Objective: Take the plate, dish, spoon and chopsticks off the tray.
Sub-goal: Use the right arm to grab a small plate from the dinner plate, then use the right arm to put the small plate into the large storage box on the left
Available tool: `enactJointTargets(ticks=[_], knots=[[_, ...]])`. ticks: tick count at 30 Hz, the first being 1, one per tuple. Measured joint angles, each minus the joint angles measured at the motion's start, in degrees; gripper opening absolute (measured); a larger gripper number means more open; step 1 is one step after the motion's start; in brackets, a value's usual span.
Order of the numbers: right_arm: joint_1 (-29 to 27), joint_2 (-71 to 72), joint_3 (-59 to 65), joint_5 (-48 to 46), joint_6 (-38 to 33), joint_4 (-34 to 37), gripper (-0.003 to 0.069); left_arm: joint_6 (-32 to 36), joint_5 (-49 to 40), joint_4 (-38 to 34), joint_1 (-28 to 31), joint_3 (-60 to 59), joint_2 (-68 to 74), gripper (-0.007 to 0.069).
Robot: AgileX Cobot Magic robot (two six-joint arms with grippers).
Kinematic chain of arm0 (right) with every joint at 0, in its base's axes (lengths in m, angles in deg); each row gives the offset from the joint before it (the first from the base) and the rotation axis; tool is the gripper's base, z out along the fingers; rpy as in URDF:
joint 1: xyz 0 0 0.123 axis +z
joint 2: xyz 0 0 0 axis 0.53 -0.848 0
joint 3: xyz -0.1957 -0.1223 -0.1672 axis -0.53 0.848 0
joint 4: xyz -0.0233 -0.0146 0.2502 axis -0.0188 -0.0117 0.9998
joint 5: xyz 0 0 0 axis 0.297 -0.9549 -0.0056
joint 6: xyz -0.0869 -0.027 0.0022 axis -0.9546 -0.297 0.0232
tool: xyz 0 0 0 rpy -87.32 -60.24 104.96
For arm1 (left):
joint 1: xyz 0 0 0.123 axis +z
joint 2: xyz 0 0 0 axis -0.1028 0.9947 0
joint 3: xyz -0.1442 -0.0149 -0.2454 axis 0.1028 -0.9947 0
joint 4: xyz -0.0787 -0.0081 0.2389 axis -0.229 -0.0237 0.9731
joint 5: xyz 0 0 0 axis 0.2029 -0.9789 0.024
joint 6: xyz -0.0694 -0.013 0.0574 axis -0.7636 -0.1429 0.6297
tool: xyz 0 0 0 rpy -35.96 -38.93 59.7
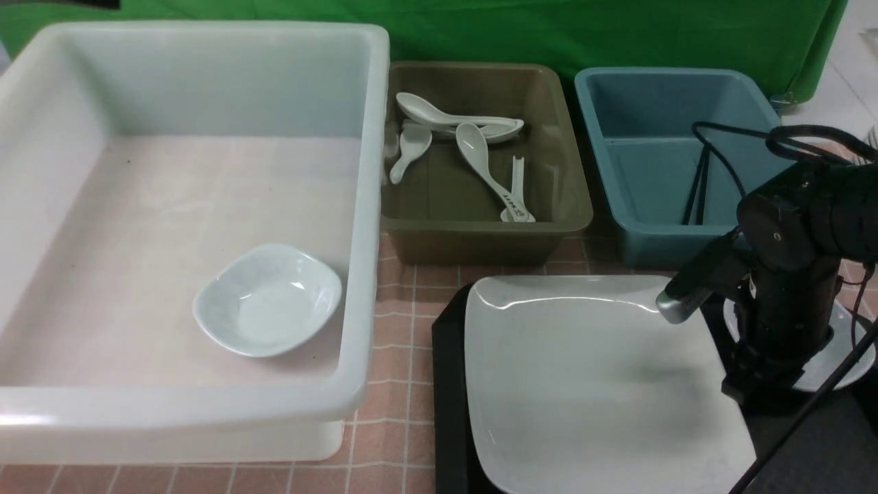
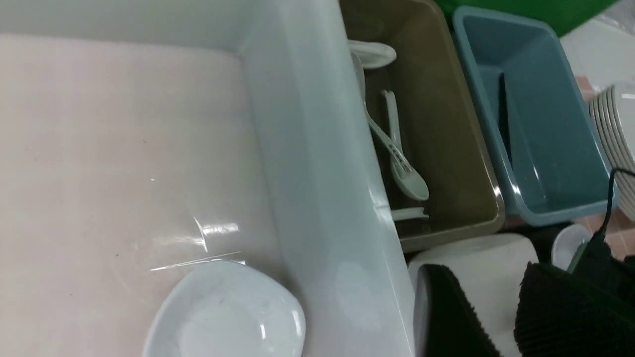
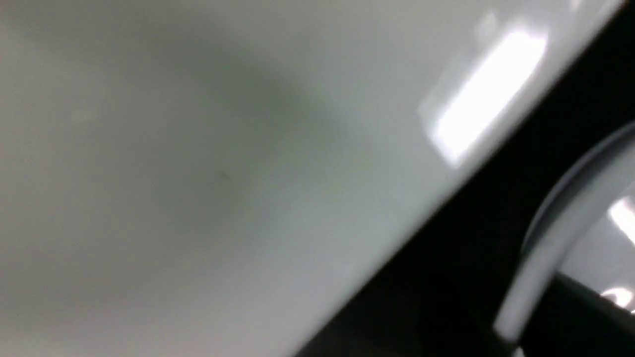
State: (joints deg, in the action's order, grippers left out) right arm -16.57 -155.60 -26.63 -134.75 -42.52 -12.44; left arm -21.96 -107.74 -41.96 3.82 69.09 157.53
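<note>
The large white plate lies on the black tray. A small white dish sits at the tray's right end. My right gripper is down on it, with a dark finger over its inside by the rim. The blur hides whether the jaws pinch. My left gripper, its tip just showing at the front view's top left edge, hangs open and empty high up on the left. The marked spoon lies in the olive bin. The chopsticks lean in the blue bin.
A big white bin on the left holds another small dish. The olive bin also holds several plain spoons. The blue bin stands to the right of it. A stack of plates shows beyond the blue bin.
</note>
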Motion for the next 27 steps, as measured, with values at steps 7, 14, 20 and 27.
enactJointTargets(ticks=[7, 14, 20, 27], knots=[[0.5, 3.7, -5.7, -12.1, 0.3, 3.2, 0.0106, 1.0, 0.2, 4.0, -5.2, 0.0, 0.1, 0.0218], [3.6, 13.8, -15.2, -17.4, 0.1, 14.5, 0.0079, 1.0, 0.4, 6.1, -5.4, 0.0, 0.1, 0.0218], [15.2, 21.3, -27.3, -14.2, -3.8, 24.2, 0.0079, 1.1, 1.2, 6.5, -5.4, 0.0, 0.1, 0.0218], [32.1, 14.9, -33.3, 3.6, -16.6, 32.7, 0.0079, -1.0, 1.8, 13.7, -5.2, 0.0, 0.1, 0.0218]])
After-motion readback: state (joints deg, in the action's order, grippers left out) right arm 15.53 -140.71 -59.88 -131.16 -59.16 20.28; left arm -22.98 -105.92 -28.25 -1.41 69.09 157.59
